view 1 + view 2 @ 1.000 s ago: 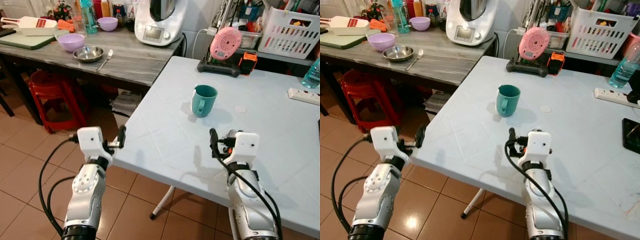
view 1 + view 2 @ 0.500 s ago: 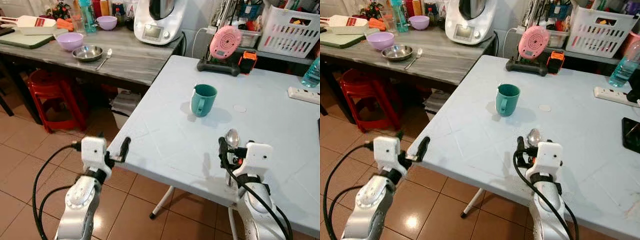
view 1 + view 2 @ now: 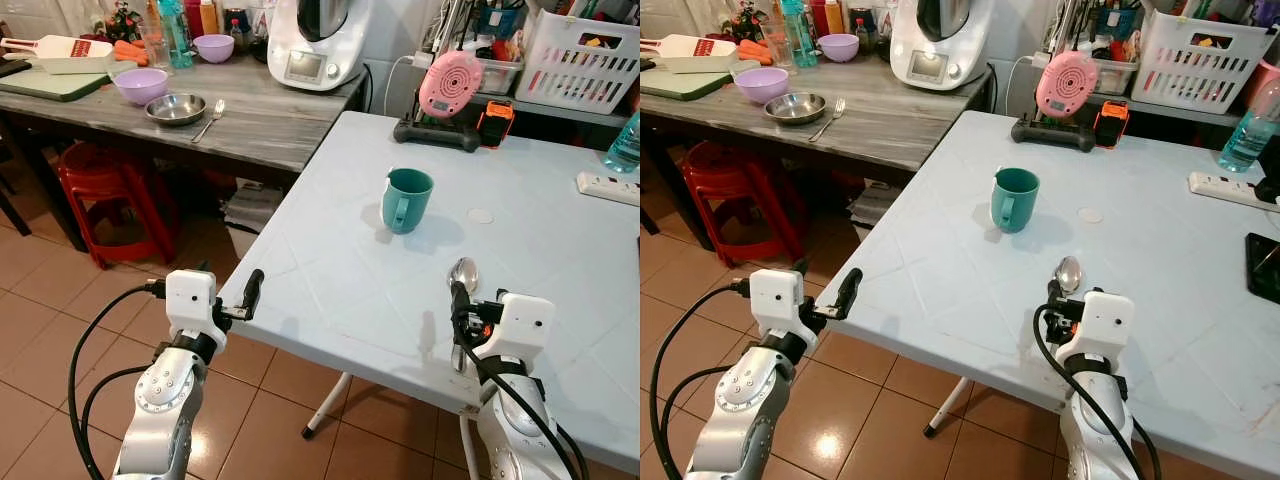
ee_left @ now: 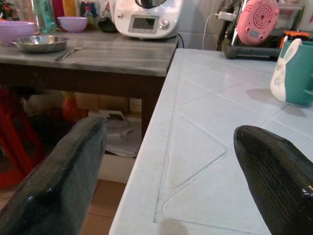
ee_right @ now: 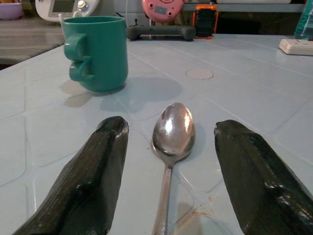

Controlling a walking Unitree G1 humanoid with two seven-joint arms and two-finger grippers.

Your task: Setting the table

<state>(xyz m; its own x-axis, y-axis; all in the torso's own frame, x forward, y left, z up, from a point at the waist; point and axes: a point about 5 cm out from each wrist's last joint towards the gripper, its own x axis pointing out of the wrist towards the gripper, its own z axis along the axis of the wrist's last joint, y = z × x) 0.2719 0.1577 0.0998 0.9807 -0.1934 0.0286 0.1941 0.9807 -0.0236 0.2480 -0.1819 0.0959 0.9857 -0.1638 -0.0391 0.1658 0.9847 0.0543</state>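
A metal spoon (image 5: 172, 129) lies flat on the white table (image 3: 330, 260), its bowl pointing toward a teal mug (image 3: 407, 200) that stands upright near the table's middle. My right gripper (image 3: 460, 312) is open just above the table near the front edge. Its two black fingers (image 5: 98, 176) sit on either side of the spoon's handle without pinching it. My left gripper (image 3: 246, 296) is open at the table's left front edge, with nothing between its fingers (image 4: 68, 176). From the left wrist, the mug (image 4: 293, 73) shows far off.
A grey wooden counter (image 3: 260, 120) to the left holds a steel bowl (image 3: 176, 107), a fork (image 3: 210, 118) and purple bowls (image 3: 141, 83). A red stool (image 3: 105, 190) stands under it. A pink device (image 3: 451, 85), a power strip (image 3: 607, 188) and a white basket (image 3: 585, 60) sit at the table's far side.
My right gripper has drawn back toward me, uncovering the spoon, which stays lying on the table. My left arm has dropped a little lower by the table edge.
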